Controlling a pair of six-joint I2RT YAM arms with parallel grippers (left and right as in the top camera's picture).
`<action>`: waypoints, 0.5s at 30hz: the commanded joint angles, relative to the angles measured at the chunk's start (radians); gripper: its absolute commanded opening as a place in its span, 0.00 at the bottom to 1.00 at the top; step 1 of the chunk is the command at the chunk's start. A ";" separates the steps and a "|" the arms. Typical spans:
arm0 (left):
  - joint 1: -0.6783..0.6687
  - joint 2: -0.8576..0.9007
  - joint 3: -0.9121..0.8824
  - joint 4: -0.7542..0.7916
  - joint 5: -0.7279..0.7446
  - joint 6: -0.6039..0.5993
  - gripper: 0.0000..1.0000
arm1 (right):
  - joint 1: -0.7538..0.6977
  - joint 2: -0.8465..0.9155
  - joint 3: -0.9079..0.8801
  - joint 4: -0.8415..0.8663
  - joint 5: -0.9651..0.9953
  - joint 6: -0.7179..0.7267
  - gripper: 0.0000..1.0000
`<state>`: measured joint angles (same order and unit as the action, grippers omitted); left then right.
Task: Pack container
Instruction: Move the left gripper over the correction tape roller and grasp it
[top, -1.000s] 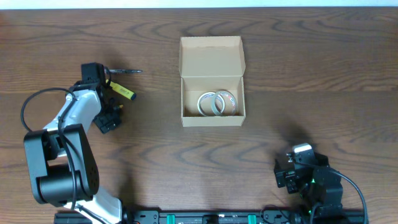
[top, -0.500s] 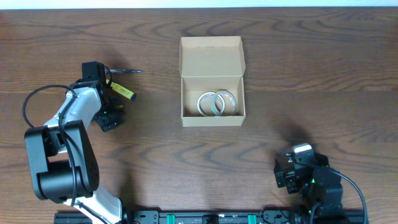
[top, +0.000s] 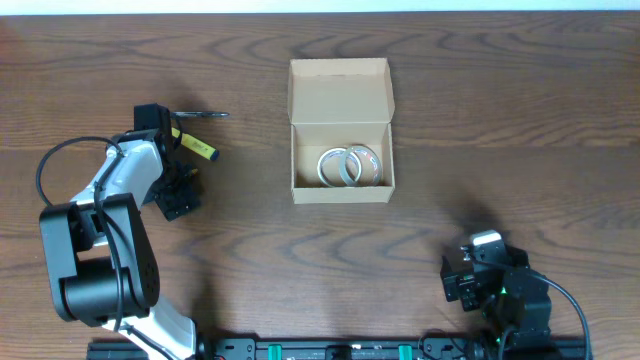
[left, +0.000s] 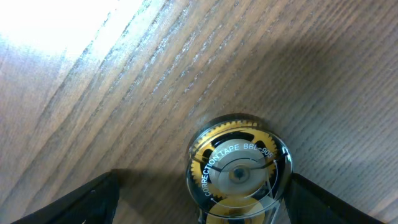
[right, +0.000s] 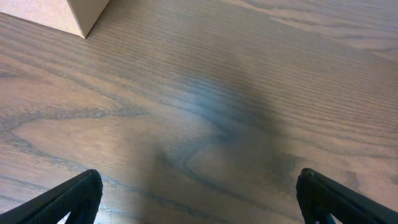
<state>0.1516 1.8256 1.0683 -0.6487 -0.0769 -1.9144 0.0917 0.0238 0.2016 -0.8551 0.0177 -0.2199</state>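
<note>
From overhead, the left arm (top: 120, 175) has edged slightly toward the near side; the box (top: 340, 90) sits centre on the dark wood table (top: 500, 120), flap up, two rolls (top: 321, 166) inside — packing unfinished. At the left wrist, the left gripper (left: 204, 177) is spread, a correction tape (left: 239, 168) between its fingers (left: 81, 202), unpinched. At the right wrist, the right gripper (right: 198, 186) gapes over bare wood — plenty of room visible.

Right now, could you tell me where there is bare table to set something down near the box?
The table right of the cardboard box is bare, as is the strip between the box and the right gripper. It is crowded by the left gripper: correction tape, yellow marker.
</note>
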 joint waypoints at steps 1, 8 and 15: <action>0.008 0.016 0.018 -0.009 0.004 -0.012 0.86 | -0.008 -0.006 -0.006 -0.002 -0.007 -0.013 0.99; 0.023 0.016 0.018 -0.035 -0.001 -0.023 0.83 | -0.008 -0.006 -0.006 -0.002 -0.007 -0.013 0.99; 0.031 0.017 0.018 -0.032 -0.001 -0.023 0.79 | -0.008 -0.006 -0.006 -0.002 -0.007 -0.013 0.99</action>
<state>0.1761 1.8256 1.0683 -0.6750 -0.0772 -1.9327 0.0917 0.0238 0.2016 -0.8551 0.0177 -0.2199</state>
